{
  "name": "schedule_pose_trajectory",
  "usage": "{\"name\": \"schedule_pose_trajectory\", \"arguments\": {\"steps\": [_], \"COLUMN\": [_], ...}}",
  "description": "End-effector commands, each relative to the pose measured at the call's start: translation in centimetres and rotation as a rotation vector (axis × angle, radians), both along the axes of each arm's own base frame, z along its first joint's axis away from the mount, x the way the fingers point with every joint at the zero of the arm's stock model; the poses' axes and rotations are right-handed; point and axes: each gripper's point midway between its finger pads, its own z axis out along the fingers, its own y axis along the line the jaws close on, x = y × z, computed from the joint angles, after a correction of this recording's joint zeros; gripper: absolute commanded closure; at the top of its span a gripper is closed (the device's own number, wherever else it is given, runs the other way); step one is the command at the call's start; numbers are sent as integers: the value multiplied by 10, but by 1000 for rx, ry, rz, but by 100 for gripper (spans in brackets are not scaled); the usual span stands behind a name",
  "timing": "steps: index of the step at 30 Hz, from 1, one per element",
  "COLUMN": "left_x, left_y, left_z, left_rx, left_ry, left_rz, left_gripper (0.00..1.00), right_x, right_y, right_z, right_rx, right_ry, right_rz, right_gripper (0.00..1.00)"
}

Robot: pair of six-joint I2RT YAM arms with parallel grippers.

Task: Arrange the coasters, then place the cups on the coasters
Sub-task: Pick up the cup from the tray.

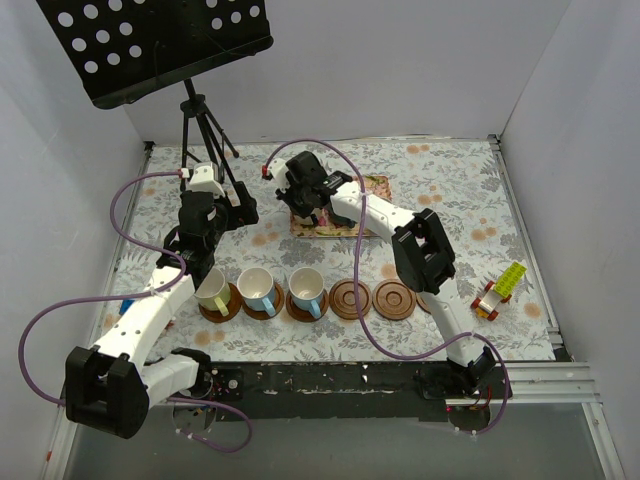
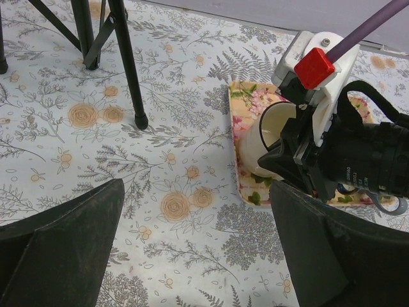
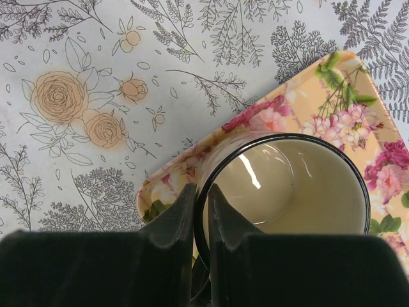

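Robotics lab cell, as I view it remotely: white partition panels [image 1: 400,70] box in a floral-clothed table [image 1: 460,190]; an aluminium mounting rail [image 1: 545,383] and purple cabling [image 1: 111,208] run along the front.

Both arms [image 1: 150,320] have white links and black joints; purple cables [image 2: 377,23] trail off them, with a red cap [image 2: 315,67] by the right hand [image 3: 200,195].

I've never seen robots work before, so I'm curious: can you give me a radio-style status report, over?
Left gripper open, empty. Right gripper pinching cream mug rim on floral tray. Three mugs seated; three bare coasters visible. Nothing seen blocking.
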Motion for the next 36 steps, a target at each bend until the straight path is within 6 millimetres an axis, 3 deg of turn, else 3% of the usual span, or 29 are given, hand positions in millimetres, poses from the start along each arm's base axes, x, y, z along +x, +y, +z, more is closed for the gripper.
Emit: {"name": "schedule_pose_trajectory", "arguments": {"steps": [1, 11, 23, 36], "left_x": [1, 1, -1, -1], "left_y": [1, 1, 0, -1], "left_z": [24, 26, 27, 27], "left_rx": [-8, -11, -16, -19], "left_ry": [-52, -56, -58, -61], "left_rz": [0, -1, -8, -14], "left_gripper": [2, 2, 2, 2], "right_x": [13, 14, 2, -15], "right_y": [3, 7, 9, -8], "right_z": [34, 82, 119, 151], "right_rx": [30, 80, 145, 194], "right_ry": [-80, -199, -237, -268], "right_rz": [-1, 74, 132, 106], "right_gripper": [99, 99, 99, 99]}}
